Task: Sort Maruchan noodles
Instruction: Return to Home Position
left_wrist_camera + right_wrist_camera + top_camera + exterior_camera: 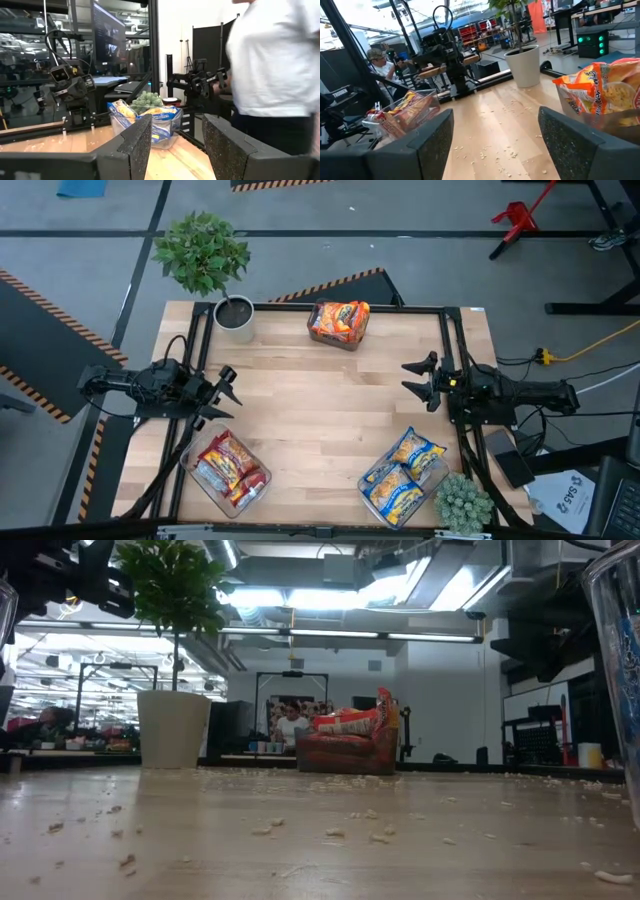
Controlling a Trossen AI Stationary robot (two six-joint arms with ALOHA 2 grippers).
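Orange noodle packs (340,320) stand on edge in the far bin (350,343) at the worktop's (320,410) 12 o'clock. Red packs (228,468) fill the left clear bin (190,472) at 7 o'clock, long axes 10-to-4; blue-and-yellow packs (405,475) fill the right clear bin (441,471) at 5, running 1-to-7. The left claw (226,392) at 9 and the right claw (415,380) at 3 hang empty, fingers spread

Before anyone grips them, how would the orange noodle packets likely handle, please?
The orange noodle packets look crinkly and glossy, so probably light and somewhat slippery. Crumbs strewn across the table suggest the contents likely break easily under squeezing.
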